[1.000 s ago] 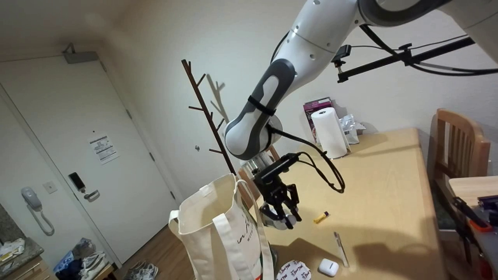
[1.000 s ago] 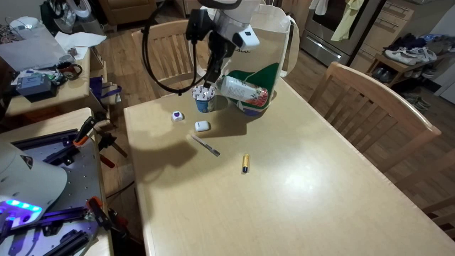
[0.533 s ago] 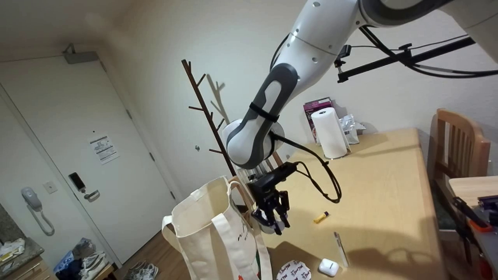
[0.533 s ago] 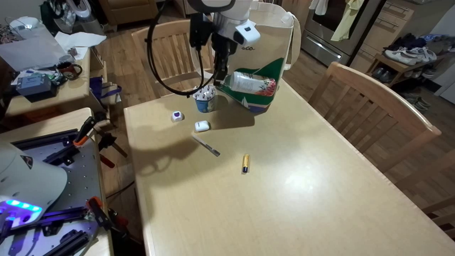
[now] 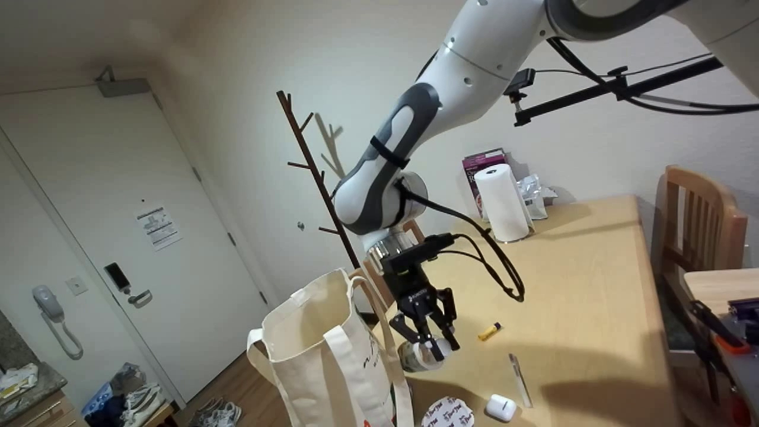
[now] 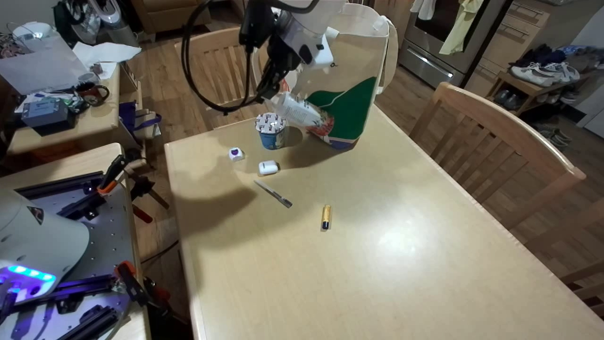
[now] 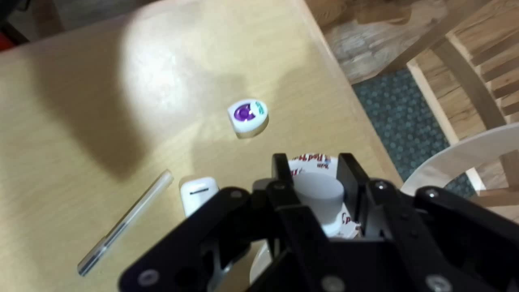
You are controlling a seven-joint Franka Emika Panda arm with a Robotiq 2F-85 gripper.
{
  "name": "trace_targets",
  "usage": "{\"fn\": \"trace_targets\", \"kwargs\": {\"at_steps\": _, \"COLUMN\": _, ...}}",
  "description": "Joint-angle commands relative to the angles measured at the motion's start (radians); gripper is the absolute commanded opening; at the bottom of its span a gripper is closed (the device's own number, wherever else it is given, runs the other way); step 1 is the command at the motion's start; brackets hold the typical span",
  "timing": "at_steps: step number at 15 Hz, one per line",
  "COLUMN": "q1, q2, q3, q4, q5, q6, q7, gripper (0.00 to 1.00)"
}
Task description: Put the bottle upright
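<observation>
In an exterior view the arm reaches in from the upper right corner, slants down and left, bends near the middle of the frame, and carries the claw at lower centre, its fingers pointing down and slightly to the right. In an exterior view the wrist hangs at top centre, the fingers slanting down toward the left.

The claw is narrowed on the single bottle: in the wrist view two black fingers stand on either side of the whitish cap, right of centre and low in the frame. The bottle is strongly tilted, cap end up and to the left in an exterior view, reddish printed end lower and to the right. Whether it touches anything besides the claw cannot be told.

There is one table. At its upper left in that same view stands one blue cup under one patterned lid; left of it lies one small white device with a purple mark, and just below the cup, one white case. Toward the centre come one pen and one yellow tube with a dark end. One cream tote bag rises behind the bottle at upper centre.

Right of centre in an exterior view stand one paper roll, one purple box and one silvery pouch. At least two wooden chairs show.
</observation>
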Motion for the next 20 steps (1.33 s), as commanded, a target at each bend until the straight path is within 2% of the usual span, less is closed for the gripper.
{"fn": "trace_targets", "kwargs": {"at_steps": 1, "q1": -0.067, "q2": -0.032, "q3": 0.002, "q4": -0.007, "q5": 0.139, "q6": -0.123, "q7": -0.036, "gripper": 0.08}}
{"fn": "trace_targets", "kwargs": {"at_steps": 2, "q1": -0.024, "q2": -0.007, "q3": -0.006, "q4": 0.014, "q5": 0.069, "q6": -0.089, "q7": -0.005, "gripper": 0.33}}
{"fn": "trace_targets", "kwargs": {"at_steps": 6, "q1": -0.054, "q2": -0.01, "q3": -0.011, "q4": 0.014, "q5": 0.115, "q6": -0.108, "q7": -0.016, "gripper": 0.33}}
{"fn": "trace_targets", "kwargs": {"at_steps": 7, "q1": -0.054, "q2": -0.01, "q3": -0.01, "q4": 0.014, "q5": 0.116, "q6": -0.108, "q7": -0.016, "gripper": 0.08}}
{"fn": "trace_targets", "kwargs": {"at_steps": 8, "q1": -0.061, "q2": 0.004, "q3": -0.017, "q4": 0.023, "q5": 0.149, "q6": -0.151, "q7": 0.057, "gripper": 0.08}}
{"fn": "trace_targets", "kwargs": {"at_steps": 11, "q1": -0.071, "q2": -0.019, "q3": -0.029, "q4": -0.006, "q5": 0.228, "q6": -0.193, "q7": 0.145, "gripper": 0.08}}
{"fn": "trace_targets", "kwargs": {"at_steps": 15, "q1": -0.092, "q2": -0.06, "q3": -0.047, "q4": -0.087, "q5": 0.393, "q6": -0.265, "q7": 0.143, "gripper": 0.08}}
{"fn": "trace_targets", "kwargs": {"at_steps": 17, "q1": -0.09, "q2": -0.082, "q3": -0.063, "q4": -0.141, "q5": 0.485, "q6": -0.23, "q7": 0.117, "gripper": 0.08}}
{"fn": "trace_targets", "kwargs": {"at_steps": 18, "q1": -0.069, "q2": -0.024, "q3": -0.07, "q4": -0.062, "q5": 0.418, "q6": -0.252, "q7": 0.123, "gripper": 0.33}}
{"fn": "trace_targets", "kwargs": {"at_steps": 20, "q1": -0.073, "q2": -0.038, "q3": -0.079, "q4": -0.092, "q5": 0.455, "q6": -0.251, "q7": 0.122, "gripper": 0.33}}
